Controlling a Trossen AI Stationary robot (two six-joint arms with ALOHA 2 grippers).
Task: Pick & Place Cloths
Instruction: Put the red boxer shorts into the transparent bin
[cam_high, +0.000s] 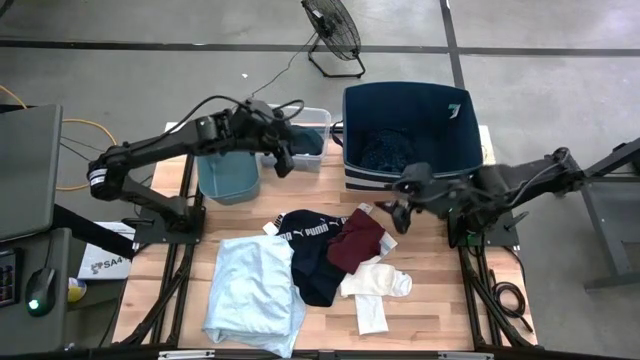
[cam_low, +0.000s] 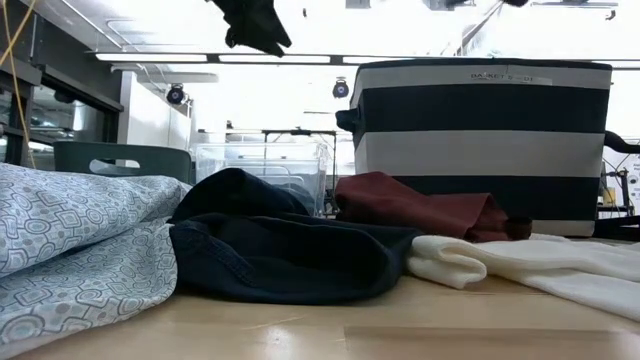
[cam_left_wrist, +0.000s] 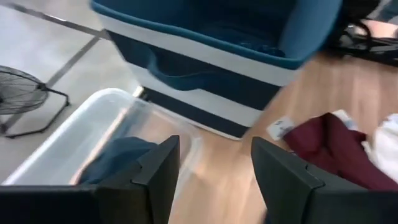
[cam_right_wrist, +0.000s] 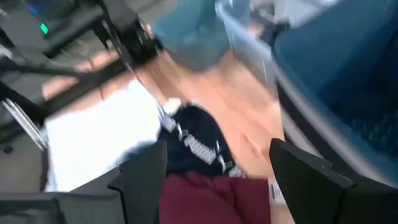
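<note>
A pile of cloths lies on the table: a large pale-blue one (cam_high: 255, 295), a black PUMA one (cam_high: 310, 250), a maroon one (cam_high: 357, 240) and small white pieces (cam_high: 375, 285). A navy dotted cloth (cam_high: 385, 150) lies inside the navy striped bin (cam_high: 455, 135). My left gripper (cam_high: 285, 155) hangs open in the air over the near edge of the clear bin (cam_high: 318, 120), with nothing between its fingers (cam_left_wrist: 214, 168). My right gripper (cam_high: 400, 212) is open above the table just right of the maroon cloth (cam_right_wrist: 205, 199), and it holds nothing (cam_right_wrist: 217, 174).
A teal bin (cam_high: 228, 178) stands left of the clear bin, which holds something dark blue (cam_left_wrist: 118, 158). All three bins line the table's far edge. Bare wood shows between the bins and the pile (cam_high: 310, 195) and right of the white pieces (cam_high: 440, 290).
</note>
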